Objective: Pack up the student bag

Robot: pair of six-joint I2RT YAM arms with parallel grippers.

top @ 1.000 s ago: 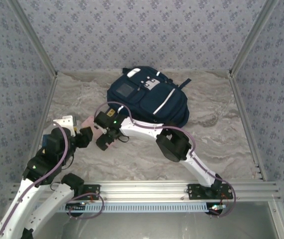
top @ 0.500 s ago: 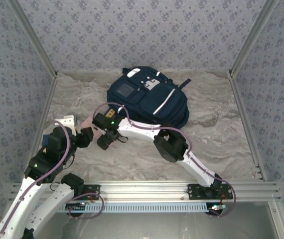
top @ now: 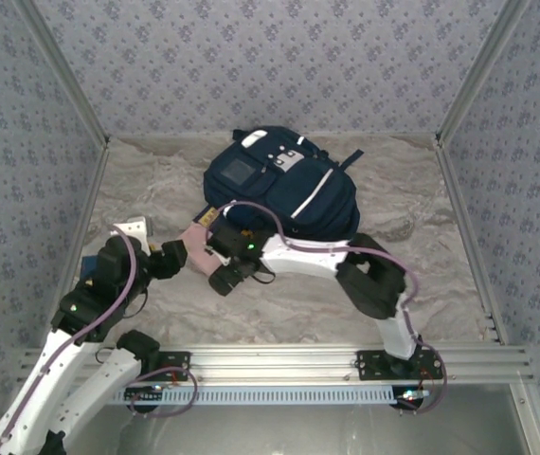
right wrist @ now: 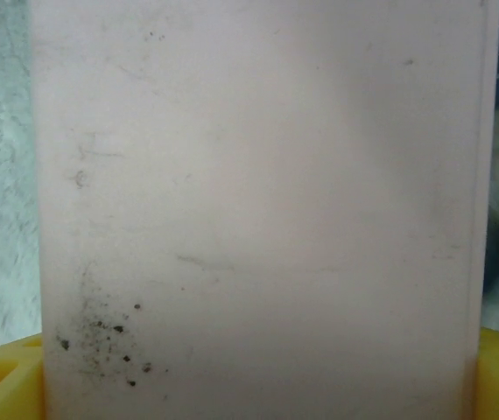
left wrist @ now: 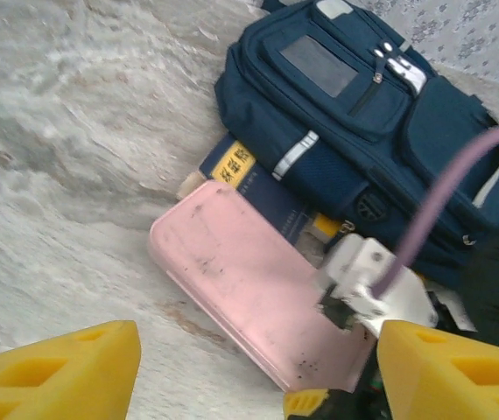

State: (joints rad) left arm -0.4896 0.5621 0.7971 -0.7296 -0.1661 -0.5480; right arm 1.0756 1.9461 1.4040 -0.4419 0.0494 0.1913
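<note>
- The right gripper (right wrist: 254,372) is seen spread wide around a pink case (left wrist: 249,280), with its yellow fingers (right wrist: 0,381) set against the case's two long edges in the right wrist view.
- The case is gripped at its near end. Its scuffed, speckled lid is turned up toward the camera.
- The left gripper (left wrist: 258,354) is held open just left of the case, its two yellow fingertips well apart. Nothing is caught between them, and marbled table (top: 441,265), the case's near corner and part of the right gripper are framed in the gap.
- From above, the two grippers are shown close together at the left of the table, with the case between them and pointing toward the far side.
- The student bag (top: 284,190) is laid flat on the table beyond both grippers, toward the back wall and slightly to their right, with its pocketed front facing up.
- The bag's near-left edge is seen just past the far end of the case. A dark blue book (left wrist: 236,166) with a yellow label is wedged between them, partly tucked under the bag.
- Whether the case touches the book cannot be told.
</note>
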